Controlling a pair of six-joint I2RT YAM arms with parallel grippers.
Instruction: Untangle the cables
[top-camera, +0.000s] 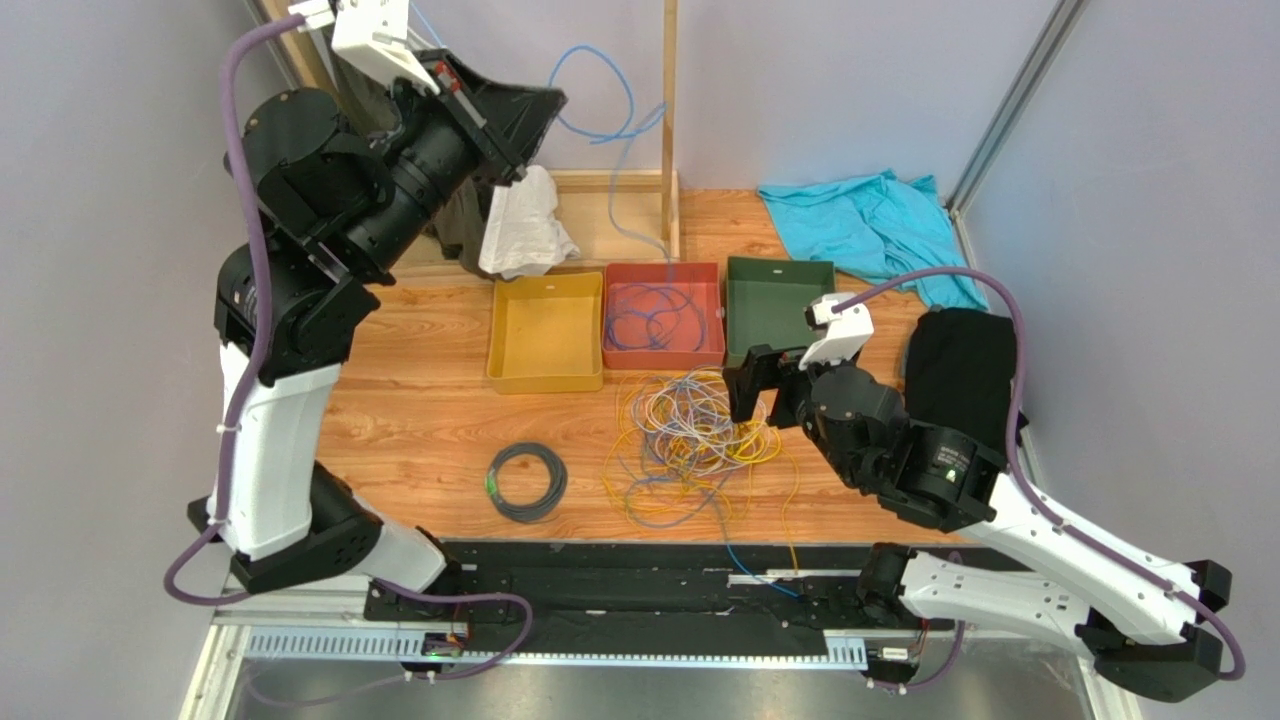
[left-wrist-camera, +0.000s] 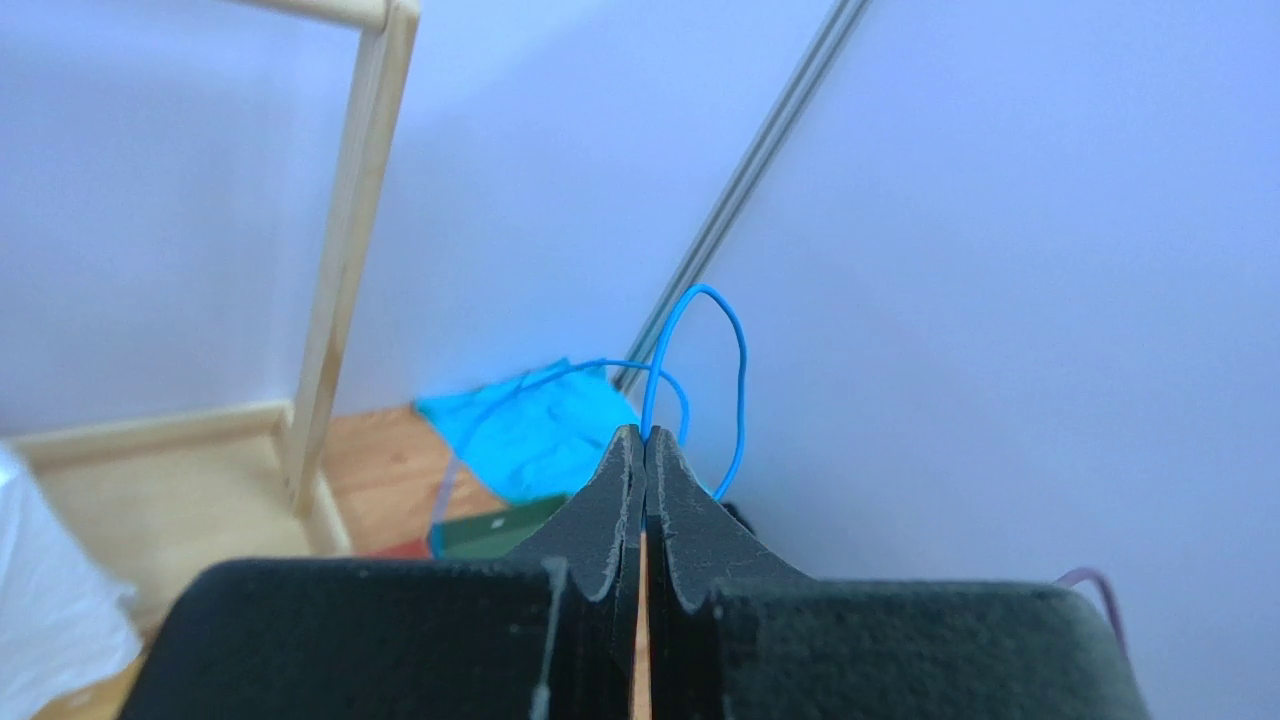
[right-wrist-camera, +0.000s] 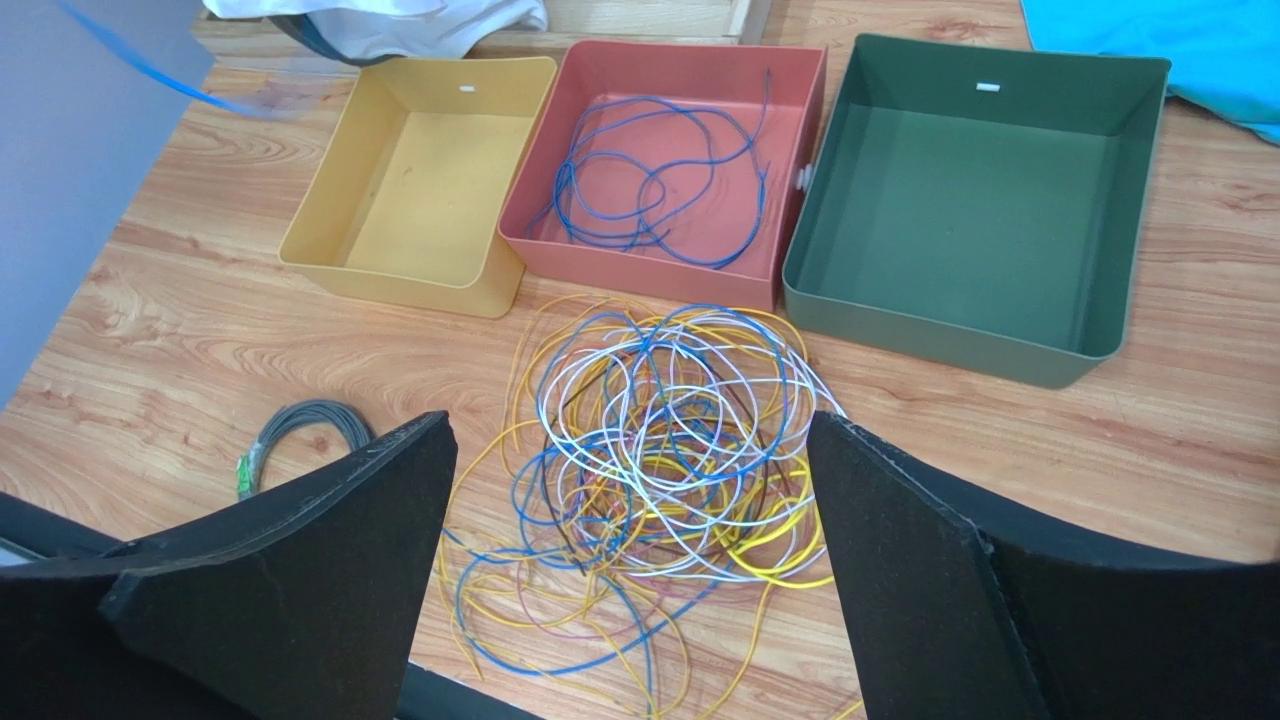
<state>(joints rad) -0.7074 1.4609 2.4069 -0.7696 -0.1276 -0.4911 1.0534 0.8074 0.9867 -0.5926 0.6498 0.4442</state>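
A tangle of yellow, white and blue cables (top-camera: 694, 435) lies on the wooden table in front of the trays. My right gripper (top-camera: 759, 387) hovers open well above its right side; in the right wrist view the tangle (right-wrist-camera: 661, 450) shows between the wide-spread fingers (right-wrist-camera: 628, 435), which hold nothing. My left gripper (top-camera: 538, 108) is raised high at the back left, shut on a single blue cable (left-wrist-camera: 742, 375) that loops out past its tips (left-wrist-camera: 645, 438). That cable hangs down into the red tray (top-camera: 661, 360), where more blue cable (right-wrist-camera: 646, 188) lies coiled.
A yellow tray (top-camera: 544, 384) and a green tray (top-camera: 774, 308) flank the red one, both without cables. A neat black coil (top-camera: 526, 480) lies left of the tangle. A wooden frame post (top-camera: 669, 120), white cloth (top-camera: 526, 225), teal cloth (top-camera: 864, 218) and black cloth (top-camera: 962, 368) border the area.
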